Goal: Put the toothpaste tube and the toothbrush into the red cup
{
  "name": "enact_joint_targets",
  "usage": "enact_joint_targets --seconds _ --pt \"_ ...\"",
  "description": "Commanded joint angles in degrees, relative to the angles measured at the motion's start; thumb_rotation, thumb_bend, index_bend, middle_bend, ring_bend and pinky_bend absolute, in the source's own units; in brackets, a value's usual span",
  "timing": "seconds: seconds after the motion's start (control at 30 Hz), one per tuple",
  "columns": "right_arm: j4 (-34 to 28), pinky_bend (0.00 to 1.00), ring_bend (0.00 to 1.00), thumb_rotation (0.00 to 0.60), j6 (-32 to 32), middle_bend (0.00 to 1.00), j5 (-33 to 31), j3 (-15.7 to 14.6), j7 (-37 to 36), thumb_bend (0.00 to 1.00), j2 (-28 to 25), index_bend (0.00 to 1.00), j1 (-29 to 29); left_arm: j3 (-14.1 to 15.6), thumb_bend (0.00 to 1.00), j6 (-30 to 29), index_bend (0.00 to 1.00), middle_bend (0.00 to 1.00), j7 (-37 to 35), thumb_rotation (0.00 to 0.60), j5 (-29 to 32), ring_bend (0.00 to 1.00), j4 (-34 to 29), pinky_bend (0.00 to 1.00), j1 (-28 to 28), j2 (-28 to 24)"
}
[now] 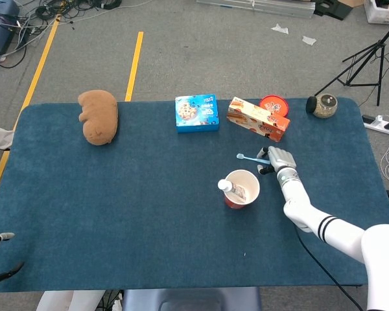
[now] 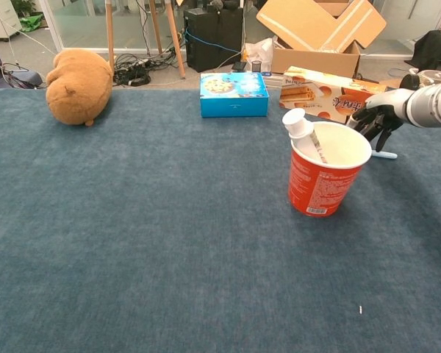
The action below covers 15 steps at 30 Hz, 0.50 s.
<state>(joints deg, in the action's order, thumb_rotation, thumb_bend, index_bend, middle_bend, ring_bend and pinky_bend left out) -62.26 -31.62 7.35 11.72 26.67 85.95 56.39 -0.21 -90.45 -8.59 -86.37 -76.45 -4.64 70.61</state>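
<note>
Dark blue carpet-covered table on grey floor with yellow tape lines. Red paper cup holds the white toothpaste tube, upright. Right hand curled around the light-blue toothbrush, just behind the cup. Left hand visible at the head view's lower left edge.

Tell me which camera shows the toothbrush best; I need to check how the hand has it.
The head view: the toothbrush shows from above, its head sticking out left of the right hand. The chest view shows only its handle end below the fingers, the rest hidden behind the red cup.
</note>
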Motion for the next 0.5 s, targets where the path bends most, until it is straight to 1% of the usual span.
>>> enact_joint_targets --seconds 0.03,0.1,0.17,0.2,0.27,0.33,0.37,0.47,0.5 --pt "-1.1 0.38 0.18 0.6 -2.1 0.3 2.5 0.4 -1.6 0.36 -0.4 0.35 -0.3 0.0 0.0 0.0 0.32 0.37 0.0 0.6 0.0 0.33 0.1 0.42 0.0 0.1" --pt "-1.3 0.38 0.18 0.6 -3.5 0.3 4.0 0.5 -2.2 0.36 -0.3 0.35 -0.5 0.0 0.0 0.0 0.32 0.37 0.0 0.6 0.0 0.33 0.1 0.42 0.0 0.1" --pt "-1.0 0.39 0.18 0.6 -7.2 0.31 7.5 0.3 -2.2 0.35 0.6 0.35 -0.4 0.0 0.0 0.0 0.32 0.37 0.0 0.6 -0.1 0.33 0.0 0.42 0.1 0.1" --pt "-0.6 0.43 0.18 0.6 -8.9 0.32 9.0 0.0 -1.9 0.35 1.1 0.35 -0.4 0.0 0.0 0.0 0.32 0.37 0.0 0.6 -0.1 0.33 0.0 0.42 0.0 0.1" --pt "1.1 0.54 0.2 0.6 -13.1 0.36 12.5 -0.6 -0.9 0.34 3.0 0.35 -0.3 0.0 0.0 0.0 0.32 0.37 -0.1 0.6 0.0 0.33 0.0 0.42 0.0 0.1" --pt "3.1 0.65 0.26 0.6 -15.8 0.43 15.0 -0.8 -0.3 0.32 4.8 0.35 -0.3 0.0 0.0 -0.1 0.32 0.37 -0.2 0.6 0.0 0.33 0.1 0.42 0.0 0.1" --pt "4.0 0.69 0.29 0.6 -16.6 0.47 15.9 -0.7 -0.1 0.31 5.6 0.35 -0.3 0.0 0.0 -0.1 0.32 0.37 -0.2 0.6 0.1 0.33 0.1 0.42 -0.1 0.2" --pt "7.3 0.81 0.45 0.6 -17.8 0.66 18.2 -0.5 0.4 0.28 7.9 0.35 -0.3 0.0 0.0 -0.1 0.32 0.37 -0.5 0.6 0.2 0.33 0.3 0.42 -0.2 0.2" --pt "8.8 0.87 0.52 0.6 -17.7 0.75 18.7 -0.3 0.8 0.26 8.8 0.35 -0.3 0.0 0.0 -0.2 0.32 0.37 -0.7 0.6 0.2 0.33 0.4 0.42 -0.2 0.2"
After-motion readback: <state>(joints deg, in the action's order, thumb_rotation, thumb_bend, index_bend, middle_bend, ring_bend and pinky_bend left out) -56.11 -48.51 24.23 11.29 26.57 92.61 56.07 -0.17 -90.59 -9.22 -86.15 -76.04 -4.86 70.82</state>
